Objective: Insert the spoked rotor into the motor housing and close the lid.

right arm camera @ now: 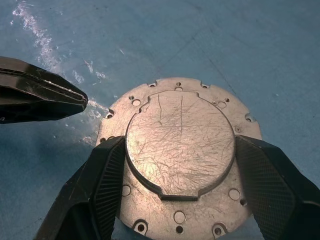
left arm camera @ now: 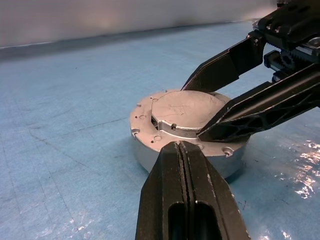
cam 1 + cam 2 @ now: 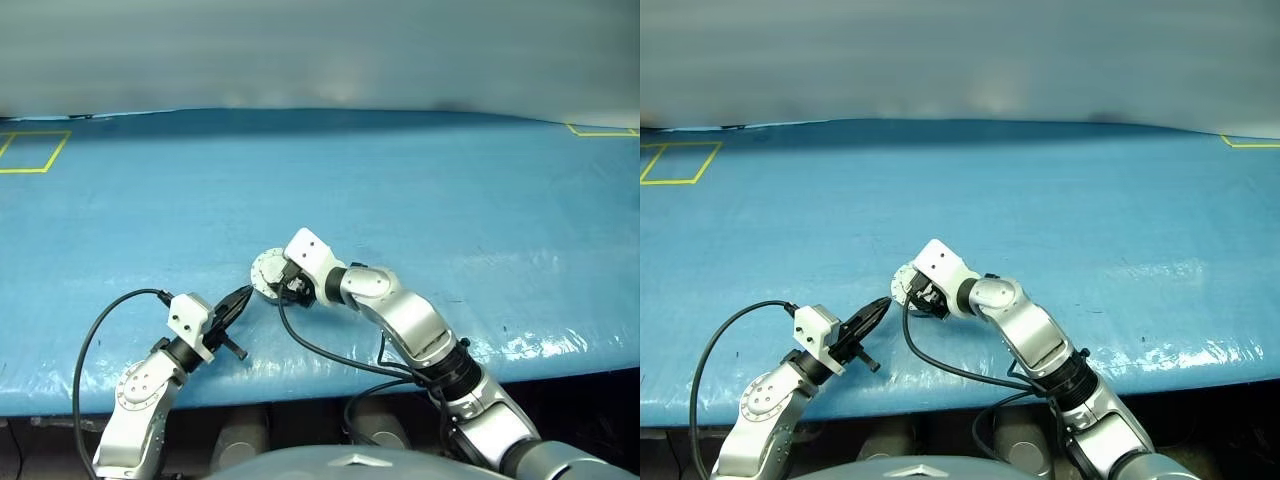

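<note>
The motor housing (image 2: 150,159) is a short grey ring standing on the blue table. The lid (image 1: 180,130) lies flat on top of it, smooth face up with its scratched raised centre showing. My right gripper (image 1: 180,146) comes down from above, one finger on each side of the raised centre, pads against its rim. My left gripper (image 2: 180,146) is shut and empty, its tip level at the housing's near edge, just touching or a hair off. From the head, the lid (image 3: 267,270) sits between both grippers. The spoked rotor is hidden.
The blue cover (image 3: 400,190) spreads wide around the housing. Yellow tape outlines mark the far left (image 3: 30,150) and far right (image 3: 600,130) corners. The table's front edge (image 3: 330,395) runs close below both arms. A black cable (image 3: 330,355) loops off the right wrist.
</note>
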Action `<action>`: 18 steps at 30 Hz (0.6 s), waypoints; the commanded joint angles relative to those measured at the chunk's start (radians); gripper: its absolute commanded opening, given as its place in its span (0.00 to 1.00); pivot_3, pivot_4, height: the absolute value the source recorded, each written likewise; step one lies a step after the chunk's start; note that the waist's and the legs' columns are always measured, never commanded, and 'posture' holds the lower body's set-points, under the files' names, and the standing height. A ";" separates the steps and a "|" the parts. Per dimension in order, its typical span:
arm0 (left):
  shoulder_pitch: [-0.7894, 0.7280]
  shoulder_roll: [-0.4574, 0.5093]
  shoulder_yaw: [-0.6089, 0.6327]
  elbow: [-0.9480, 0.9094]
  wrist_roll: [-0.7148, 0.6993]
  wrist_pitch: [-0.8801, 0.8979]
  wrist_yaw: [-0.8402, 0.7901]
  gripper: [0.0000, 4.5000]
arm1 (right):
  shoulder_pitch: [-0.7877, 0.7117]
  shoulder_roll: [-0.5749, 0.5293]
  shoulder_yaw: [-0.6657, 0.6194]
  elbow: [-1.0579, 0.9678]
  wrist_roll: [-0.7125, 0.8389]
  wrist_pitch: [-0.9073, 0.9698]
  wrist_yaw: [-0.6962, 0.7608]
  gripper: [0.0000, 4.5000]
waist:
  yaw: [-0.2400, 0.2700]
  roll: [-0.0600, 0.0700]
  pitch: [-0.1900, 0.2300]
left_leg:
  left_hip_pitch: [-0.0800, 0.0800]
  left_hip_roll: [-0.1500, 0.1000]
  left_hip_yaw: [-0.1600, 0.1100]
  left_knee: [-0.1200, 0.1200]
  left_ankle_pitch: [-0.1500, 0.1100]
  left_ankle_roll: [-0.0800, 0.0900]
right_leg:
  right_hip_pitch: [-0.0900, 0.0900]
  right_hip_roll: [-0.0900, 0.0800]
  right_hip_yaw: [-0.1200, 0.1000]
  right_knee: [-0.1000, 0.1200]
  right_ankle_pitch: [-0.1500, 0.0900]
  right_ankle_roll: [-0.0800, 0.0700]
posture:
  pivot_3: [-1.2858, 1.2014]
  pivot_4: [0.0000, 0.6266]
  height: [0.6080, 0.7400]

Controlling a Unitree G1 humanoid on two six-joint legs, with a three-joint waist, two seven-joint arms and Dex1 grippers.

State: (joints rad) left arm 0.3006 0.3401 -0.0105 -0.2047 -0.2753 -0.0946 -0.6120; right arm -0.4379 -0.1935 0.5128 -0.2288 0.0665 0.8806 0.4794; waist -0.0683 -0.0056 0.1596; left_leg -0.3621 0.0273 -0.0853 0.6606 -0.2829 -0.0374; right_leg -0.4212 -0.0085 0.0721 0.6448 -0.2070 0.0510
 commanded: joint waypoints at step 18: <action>-0.240 0.071 0.151 -0.183 -0.237 0.702 0.196 0.00 | 0.034 -0.018 0.016 0.033 -0.028 0.032 -0.023 0.68 | -0.003 -0.001 0.000 | 0.002 0.000 -0.001 -0.001 0.000 0.000 | 0.003 0.000 -0.001 -0.001 0.000 0.000 | 0.52 0.24 1.00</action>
State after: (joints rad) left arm 0.0865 0.4026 0.1077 -0.3288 -0.4414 0.5274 -0.4192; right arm -0.4253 -0.1966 0.5154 -0.2411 0.0629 0.8788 0.4749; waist -0.0711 -0.0063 0.1596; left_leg -0.3598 0.0272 -0.0861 0.6595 -0.2830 -0.0375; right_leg -0.4184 -0.0085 0.0715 0.6432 -0.2071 0.0511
